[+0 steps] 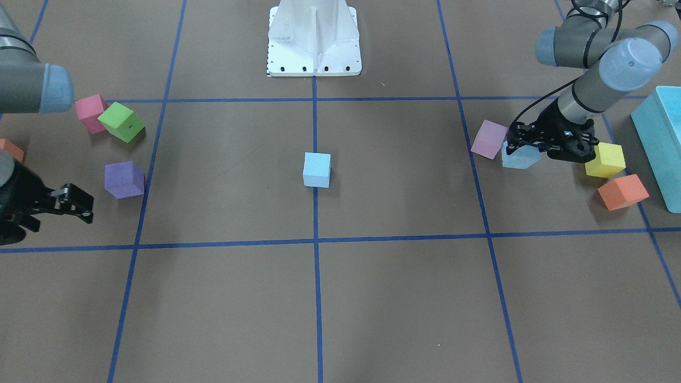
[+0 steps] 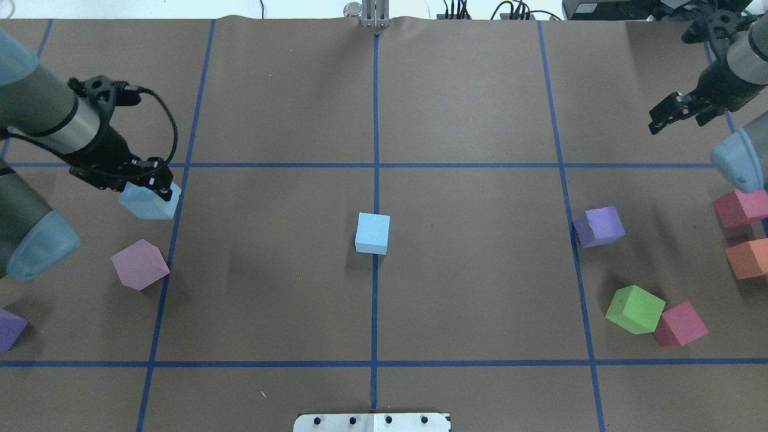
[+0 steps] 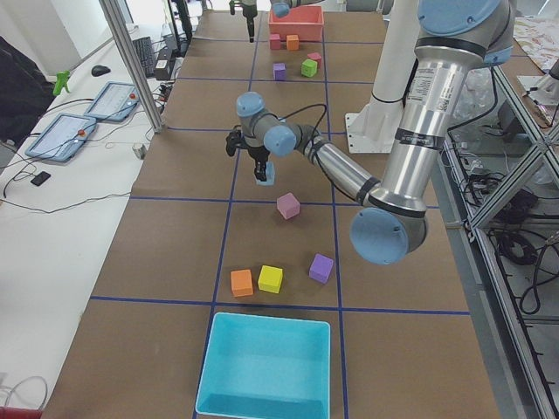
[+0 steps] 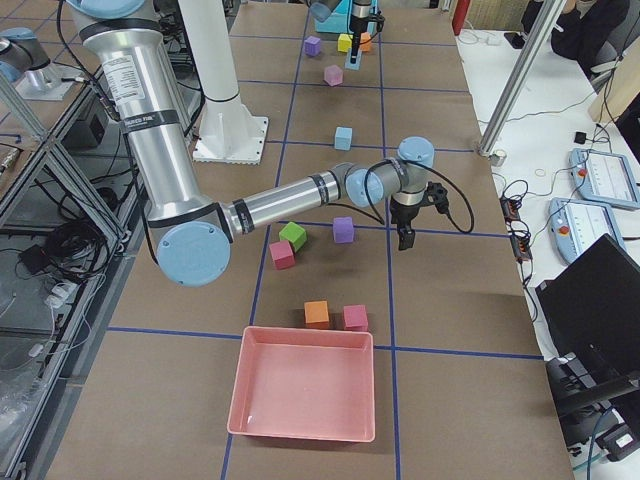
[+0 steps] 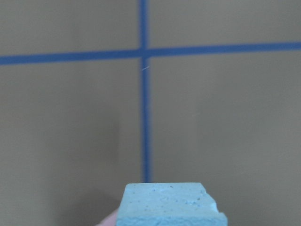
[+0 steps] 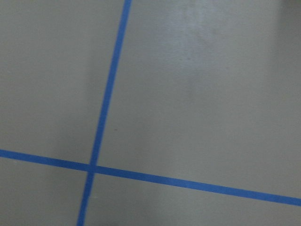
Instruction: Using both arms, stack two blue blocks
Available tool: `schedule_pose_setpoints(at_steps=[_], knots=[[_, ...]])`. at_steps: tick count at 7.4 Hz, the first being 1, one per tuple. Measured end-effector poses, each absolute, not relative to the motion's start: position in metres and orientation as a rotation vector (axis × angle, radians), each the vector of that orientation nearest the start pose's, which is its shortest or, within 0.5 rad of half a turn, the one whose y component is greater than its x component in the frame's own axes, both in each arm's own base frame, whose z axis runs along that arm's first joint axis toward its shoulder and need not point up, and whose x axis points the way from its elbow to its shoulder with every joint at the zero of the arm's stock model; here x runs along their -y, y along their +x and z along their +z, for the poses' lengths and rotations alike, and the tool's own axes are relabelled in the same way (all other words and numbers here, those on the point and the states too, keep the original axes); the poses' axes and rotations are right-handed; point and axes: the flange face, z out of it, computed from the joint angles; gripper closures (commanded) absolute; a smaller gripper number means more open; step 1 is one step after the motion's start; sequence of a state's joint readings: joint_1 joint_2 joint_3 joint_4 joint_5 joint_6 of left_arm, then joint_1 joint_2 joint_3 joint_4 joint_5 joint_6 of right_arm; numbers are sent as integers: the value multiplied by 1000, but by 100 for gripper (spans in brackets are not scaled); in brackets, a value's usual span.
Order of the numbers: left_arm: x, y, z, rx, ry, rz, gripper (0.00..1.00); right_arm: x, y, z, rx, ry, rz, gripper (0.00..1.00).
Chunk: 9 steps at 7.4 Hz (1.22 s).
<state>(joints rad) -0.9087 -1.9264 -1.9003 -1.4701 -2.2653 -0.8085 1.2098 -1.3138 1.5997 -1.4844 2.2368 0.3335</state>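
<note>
One light blue block (image 1: 317,169) sits alone on the centre line of the table, and it also shows in the overhead view (image 2: 372,233). My left gripper (image 2: 150,180) is shut on the second light blue block (image 2: 150,203) and holds it a little above the table on my left side. The front view (image 1: 520,157) and the left wrist view (image 5: 171,205) show this block too. My right gripper (image 2: 663,114) is open and empty, far out on my right side, and it shows in the front view (image 1: 80,205).
A lilac-pink cube (image 1: 489,139) lies right beside the held block. A yellow cube (image 1: 605,159), an orange cube (image 1: 622,191) and a turquoise box (image 1: 662,143) lie beyond it. On my right lie a purple cube (image 2: 598,227), a green cube (image 2: 635,309) and a pink cube (image 2: 680,324).
</note>
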Motion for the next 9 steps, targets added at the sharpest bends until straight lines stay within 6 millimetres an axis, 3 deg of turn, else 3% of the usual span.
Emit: schedule_pose_setpoints(at_steps=[1, 2, 4, 5, 7, 9], knots=[[505, 309, 268, -876, -52, 28, 38, 595, -116, 522, 748, 110, -154, 0], [503, 326, 226, -890, -72, -10, 38, 599, -84, 543, 755, 110, -157, 0], [489, 387, 168, -897, -94, -49, 38, 607, -33, 579, 742, 116, -167, 0], [488, 418, 149, -899, -97, -59, 38, 609, -14, 586, 737, 122, -155, 0], [486, 461, 138, -909, -92, -70, 38, 610, 16, 591, 737, 138, -135, 0], [490, 504, 127, -910, -75, -73, 38, 609, 28, 593, 736, 144, -127, 0]])
